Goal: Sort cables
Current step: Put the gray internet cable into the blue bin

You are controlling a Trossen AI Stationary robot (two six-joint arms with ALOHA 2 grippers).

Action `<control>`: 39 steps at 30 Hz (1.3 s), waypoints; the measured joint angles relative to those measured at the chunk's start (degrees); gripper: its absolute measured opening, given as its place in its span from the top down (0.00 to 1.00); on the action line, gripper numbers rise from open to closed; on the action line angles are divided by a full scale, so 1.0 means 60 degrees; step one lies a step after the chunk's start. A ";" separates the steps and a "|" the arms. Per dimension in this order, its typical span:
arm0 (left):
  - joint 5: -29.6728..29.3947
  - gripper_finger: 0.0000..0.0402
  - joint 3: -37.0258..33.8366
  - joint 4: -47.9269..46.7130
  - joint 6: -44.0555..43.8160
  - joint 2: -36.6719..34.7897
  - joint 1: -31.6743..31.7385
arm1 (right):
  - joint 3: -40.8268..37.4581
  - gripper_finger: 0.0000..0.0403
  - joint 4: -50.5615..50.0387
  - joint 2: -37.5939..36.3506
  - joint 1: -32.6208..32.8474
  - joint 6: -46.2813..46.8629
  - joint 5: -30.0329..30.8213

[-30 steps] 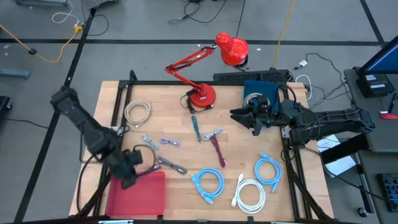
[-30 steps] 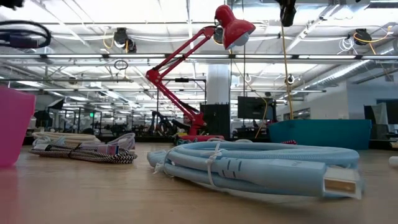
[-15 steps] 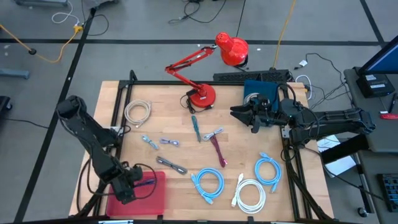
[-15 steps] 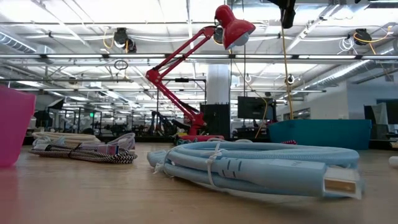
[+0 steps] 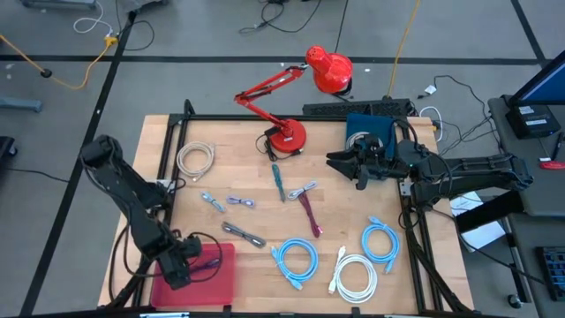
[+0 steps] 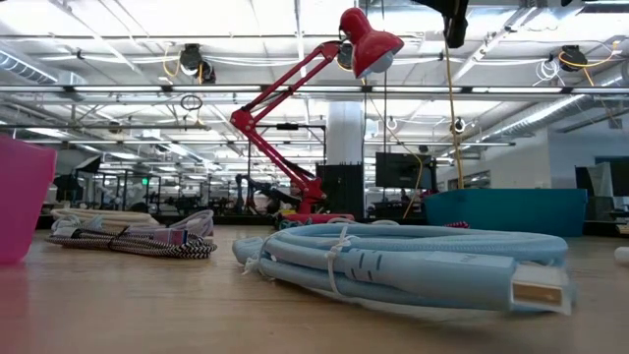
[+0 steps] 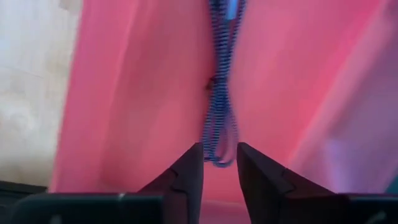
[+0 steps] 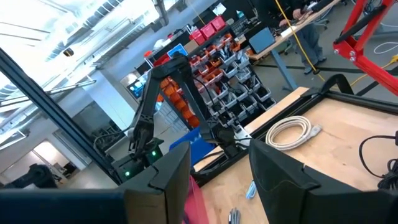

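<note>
Your left gripper (image 5: 187, 267) is down at about 7 o'clock on the table, parked over the pink bin (image 5: 222, 284), and in its wrist view the fingers (image 7: 186, 171) sit a little apart with a short blue-and-purple braided cable (image 7: 219, 118) hanging right at the tips; I can't tell if it's still pinched or already loose (looks like a drop-off into the bin to me). These short bundles should be super light and floppy, so grab them across the middle of the bundle where the strands stack up, not by a loose end. Your right gripper (image 5: 339, 163) waits at about 2 o'clock by the teal bin (image 5: 364, 122), fingers apart, nothing in them. Left on the wood: the beige coil (image 5: 195, 159) at 10 o'clock, the teal cable (image 5: 277, 181) and maroon cable (image 5: 309, 215) near the centre, two light-blue coils (image 5: 295, 261) and the white coil (image 5: 356, 275) down around 5 o'clock. The big coils will be heavier and springy, so pinch them at the tie wrap (image 6: 337, 258) where the loops are held together, or they'll flop open
</note>
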 joint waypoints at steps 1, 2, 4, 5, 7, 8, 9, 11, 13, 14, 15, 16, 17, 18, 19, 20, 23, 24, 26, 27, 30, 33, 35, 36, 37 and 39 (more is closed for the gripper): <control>-0.0060 0.74 0.0000 0.0153 -0.0055 -0.0125 0.0106 | 0.0000 0.62 -0.0004 0.0000 0.0000 -0.0002 0.0000; -0.0231 0.74 0.0000 0.0348 -0.0088 -0.0283 0.0244 | 0.0000 0.62 -0.0011 0.0000 0.0000 -0.0002 0.0000; -0.0735 0.74 0.0001 0.0818 -0.0109 -0.0744 0.0569 | 0.0000 0.62 -0.0011 0.0000 0.0000 0.0007 0.0000; -0.1008 0.74 0.0008 0.0991 -0.0026 -0.1001 0.0775 | 0.0000 0.62 -0.0011 0.0000 0.0000 0.0035 0.0000; -0.1476 0.74 0.0011 0.1221 0.0185 -0.1576 0.1286 | 0.0000 0.62 -0.0011 0.0000 0.0009 0.0103 0.0000; -0.1749 0.74 0.0011 0.1270 0.0310 -0.1892 0.1561 | 0.0000 0.62 -0.0011 0.0000 0.0017 0.0136 0.0000; -0.2005 0.75 0.0011 0.1265 0.0419 -0.2212 0.1860 | 0.0000 0.62 -0.0011 0.0000 0.0029 0.0176 0.0000; -0.2560 0.76 0.0011 0.1129 0.0615 -0.2806 0.2458 | 0.0000 0.62 -0.0012 0.0000 0.0029 0.0242 -0.0007; -0.3204 0.77 0.0018 0.0663 0.0681 -0.3312 0.3061 | 0.0000 0.62 -0.0022 0.0000 0.0029 0.0253 -0.0021; -0.3527 0.78 0.0018 0.0198 0.0573 -0.3530 0.3378 | 0.0000 0.62 -0.0022 0.0000 0.0029 0.0253 -0.0028; -0.3829 0.79 0.0018 -0.0334 0.0462 -0.3689 0.3737 | 0.0000 0.62 -0.0031 0.0000 0.0029 0.0253 -0.0031; -0.4042 0.81 0.0018 -0.0874 0.0389 -0.3799 0.4124 | 0.0000 0.62 -0.0036 0.0000 0.0032 0.0253 -0.0033; -0.4182 0.82 0.0018 -0.1437 0.0388 -0.3852 0.4539 | 0.0000 0.62 -0.0036 0.0000 0.0039 0.0253 -0.0033; -0.4268 0.83 0.0018 -0.1994 0.0472 -0.3873 0.4985 | 0.0000 0.62 -0.0037 0.0000 0.0058 0.0253 -0.0031; -0.4351 0.85 0.0018 -0.2485 0.0612 -0.3879 0.5476 | 0.0000 0.62 -0.0036 0.0000 0.0090 0.0253 -0.0027; -0.4403 0.86 0.0018 -0.2850 0.0805 -0.3872 0.5991 | 0.0000 0.62 -0.0038 0.0000 0.0116 0.0246 -0.0020; -0.4454 0.90 0.0015 -0.3188 0.1841 -0.3743 0.7672 | 0.0000 0.62 -0.0040 0.0000 0.0170 0.0238 -0.0019; -0.4451 0.91 0.0018 -0.3003 0.2326 -0.3673 0.8243 | 0.0000 0.62 -0.0047 0.0000 0.0171 0.0242 -0.0018; -0.4429 0.94 0.0015 -0.2620 0.3294 -0.3514 0.9301 | 0.0000 0.62 -0.0073 0.0000 0.0168 0.0249 -0.0015; -0.4411 0.95 0.0017 -0.2438 0.3793 -0.3387 0.9791 | 0.0000 0.62 -0.0070 0.0000 0.0168 0.0249 -0.0015; -0.4237 0.98 0.0015 -0.2124 0.4993 -0.2839 1.1152 | 0.0000 0.62 -0.0069 0.0000 0.0168 0.0249 -0.0011; -0.3706 0.99 0.0010 -0.2147 0.5612 -0.2078 1.2269 | 0.0000 0.62 -0.0069 -0.0003 0.0174 0.0250 -0.0015; -0.3184 0.98 0.0007 -0.2056 0.5992 -0.1499 1.2821 | 0.0000 0.62 -0.0069 -0.0004 0.0231 0.0247 -0.0007; -0.2944 0.98 0.0007 -0.2021 0.6199 -0.1190 1.3019 | 0.0000 0.62 -0.0069 -0.0004 0.0254 0.0239 -0.0007; -0.2783 0.97 0.0007 -0.2015 0.6445 -0.0873 1.3186 | 0.0000 0.62 -0.0069 -0.0004 0.0283 0.0233 -0.0007; -0.2675 0.98 0.0007 -0.1977 0.6953 -0.0306 1.3373 | 0.0000 0.62 -0.0072 -0.0004 0.0343 0.0227 -0.0007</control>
